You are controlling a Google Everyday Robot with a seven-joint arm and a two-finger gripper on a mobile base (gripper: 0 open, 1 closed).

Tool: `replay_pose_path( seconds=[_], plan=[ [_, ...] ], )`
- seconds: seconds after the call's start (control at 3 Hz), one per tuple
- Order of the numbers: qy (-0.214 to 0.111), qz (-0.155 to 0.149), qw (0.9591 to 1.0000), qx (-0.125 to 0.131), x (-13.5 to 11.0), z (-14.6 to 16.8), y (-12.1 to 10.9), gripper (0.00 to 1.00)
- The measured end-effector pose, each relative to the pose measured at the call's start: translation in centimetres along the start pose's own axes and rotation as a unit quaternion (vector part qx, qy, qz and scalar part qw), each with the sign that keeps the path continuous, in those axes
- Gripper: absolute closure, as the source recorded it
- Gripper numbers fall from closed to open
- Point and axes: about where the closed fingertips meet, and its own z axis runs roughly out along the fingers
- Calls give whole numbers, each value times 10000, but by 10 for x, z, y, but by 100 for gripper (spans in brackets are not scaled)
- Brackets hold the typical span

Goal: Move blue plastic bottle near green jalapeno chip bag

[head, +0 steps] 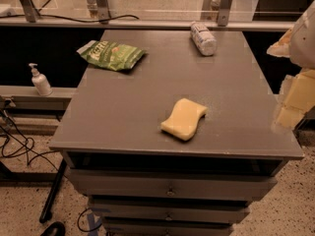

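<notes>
Table (pixel 128 107) carries the blue plastic bottle (pixel 203 38) on its side at upper centre-right of the frame. Its long axis runs nearly top to bottom, with the lower end leaning slightly right. The green jalapeno chip bag (pixel 112 55) lies well apart at upper left. The hand (pixel 295 92) is at the right edge; it is open.

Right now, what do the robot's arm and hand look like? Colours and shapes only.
At the view's right edge, the hand is pale cream-yellow, blocky segments; the arm above is a rounded whitish shell. No cables or markings show.
</notes>
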Motion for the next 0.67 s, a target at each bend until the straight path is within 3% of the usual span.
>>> replay_pose_path(
  seconds=[0.33, 0.67],
  plan=[
    [0, 0, 10000, 0, 0, 0, 0, 0],
    [-92, 105, 9997, 182, -2, 1, -12, 0]
  ],
)
